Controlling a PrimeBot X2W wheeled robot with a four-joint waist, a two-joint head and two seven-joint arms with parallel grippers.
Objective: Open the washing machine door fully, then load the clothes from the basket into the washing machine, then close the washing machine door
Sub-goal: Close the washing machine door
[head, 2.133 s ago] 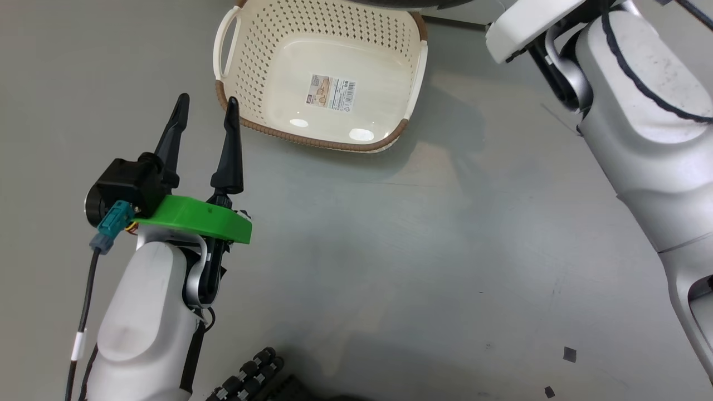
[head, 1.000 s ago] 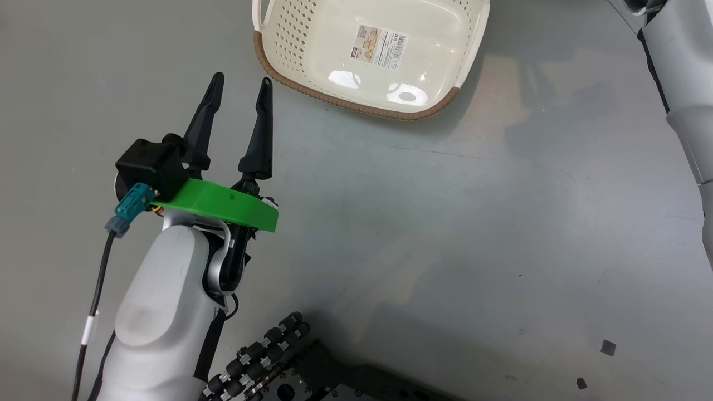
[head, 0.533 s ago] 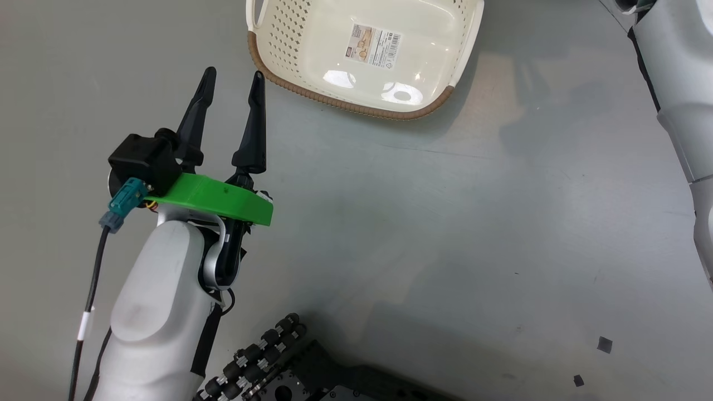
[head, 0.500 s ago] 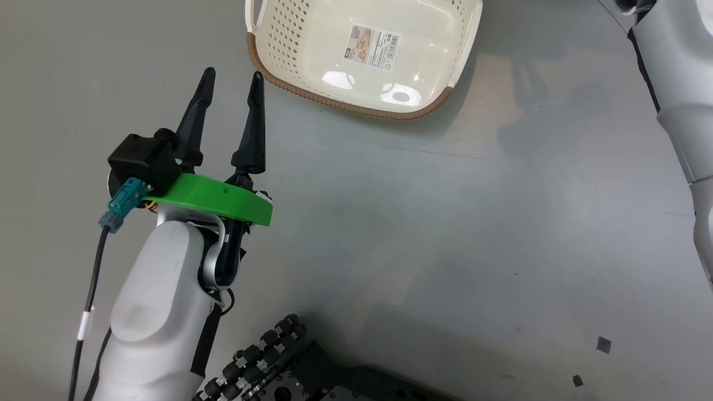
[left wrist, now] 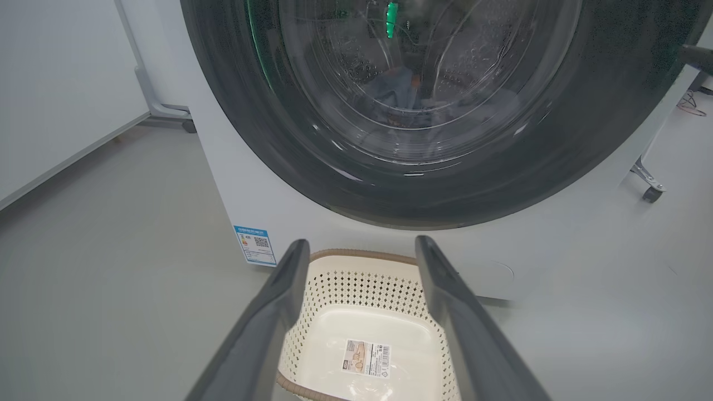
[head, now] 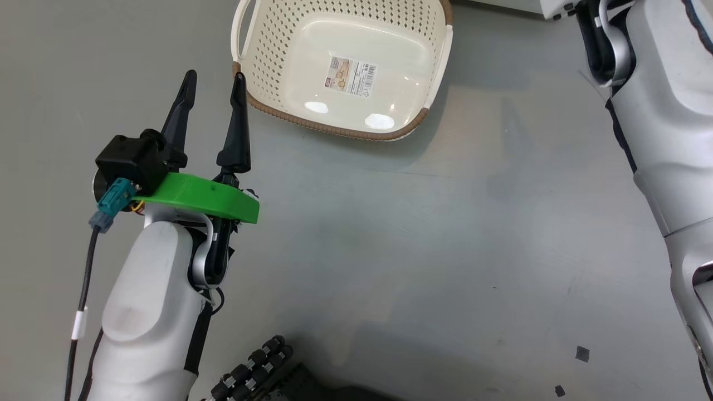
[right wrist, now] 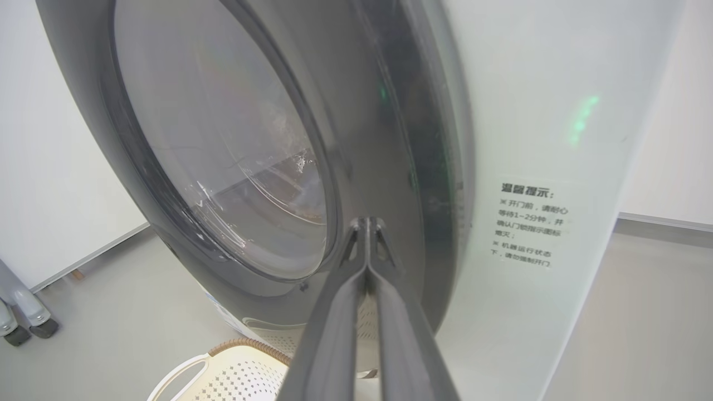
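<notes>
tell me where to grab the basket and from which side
Probably by its left side handle, coming from above with the open left tool: the basket sits upright and the loop leaves a slot for one finger.

Basket (head: 267, 50): cream, perforated, brown rim. Holds only its floor label. Stands upright on the floor just before the washing machine (left wrist: 245, 189).
Washing machine door (left wrist: 557, 139): black rim, glass bowl, lying against the white front.
Clothes (left wrist: 392, 92): blue fabric, dim through the glass.
</notes>
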